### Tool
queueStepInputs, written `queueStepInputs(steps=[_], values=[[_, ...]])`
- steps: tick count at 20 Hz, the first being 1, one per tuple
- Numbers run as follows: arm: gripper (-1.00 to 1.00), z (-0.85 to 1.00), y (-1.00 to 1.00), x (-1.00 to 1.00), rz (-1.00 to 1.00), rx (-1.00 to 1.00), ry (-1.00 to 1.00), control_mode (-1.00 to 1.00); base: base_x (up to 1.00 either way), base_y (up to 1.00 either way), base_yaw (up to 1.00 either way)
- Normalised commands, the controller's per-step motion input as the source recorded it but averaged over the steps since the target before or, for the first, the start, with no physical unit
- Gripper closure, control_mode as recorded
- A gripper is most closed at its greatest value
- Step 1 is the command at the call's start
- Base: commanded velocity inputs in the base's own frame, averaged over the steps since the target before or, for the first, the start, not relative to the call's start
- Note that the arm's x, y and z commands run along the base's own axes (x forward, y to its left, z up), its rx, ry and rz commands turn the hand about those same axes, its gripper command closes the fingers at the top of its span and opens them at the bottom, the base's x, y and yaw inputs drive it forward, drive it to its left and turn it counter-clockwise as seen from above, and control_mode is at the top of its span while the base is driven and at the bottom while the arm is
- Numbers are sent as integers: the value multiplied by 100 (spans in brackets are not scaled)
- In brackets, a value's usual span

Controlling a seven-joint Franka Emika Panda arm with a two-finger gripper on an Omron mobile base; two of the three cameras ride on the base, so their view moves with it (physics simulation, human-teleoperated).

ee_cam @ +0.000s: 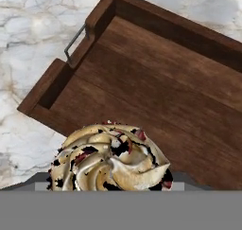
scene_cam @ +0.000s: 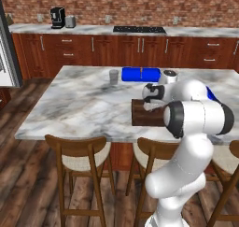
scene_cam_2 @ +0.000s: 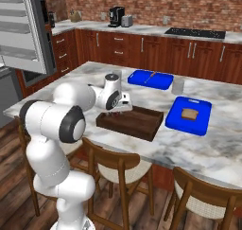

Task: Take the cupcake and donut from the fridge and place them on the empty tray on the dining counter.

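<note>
The arm reaches over the near end of the tray (scene_cam_2: pixel 137 122) on the marble surface (scene_cam: pixel 84 107), and the end effector (scene_cam_2: pixel 122 106) hangs just above the tray's left rim. The hand view looks straight down past the cupcake (ee_cam: pixel 109 160) at the bare wooden floor of the tray, so the cake appears to be carried in the end effector; the fingertips themselves are hidden behind it, and I cannot tell for certain how they stand.

The step in hand is the set-down. Judging from the hand view, the cupcake sits over the tray's near corner, close to the short end with the wire handle (ee_cam: pixel 74 43). To do it well, shift a little further inward so the cake clears the raised rim, lower straight until the base meets the wood, then let go and lift vertically so nothing drags the frosting.

The cupcake has a swirled cream-tan top flecked with dark and reddish bits. It looks soft, so a light hold suits it. The tray holds nothing else, and the donut is not yet on it.
</note>
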Motion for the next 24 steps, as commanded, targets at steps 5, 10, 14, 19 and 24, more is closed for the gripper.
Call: queueStepInputs(steps=[5,10,14,19,24], values=[[100,-24,0,20,0,0,0,-100,0,0,0],[100,-24,0,25,0,0,0,-100,0,0,0],[100,-23,0,27,0,0,0,-100,0,0,0],[100,-23,0,29,0,0,0,-100,0,0,0],[100,-20,-4,36,0,0,0,-100,0,0,0]])
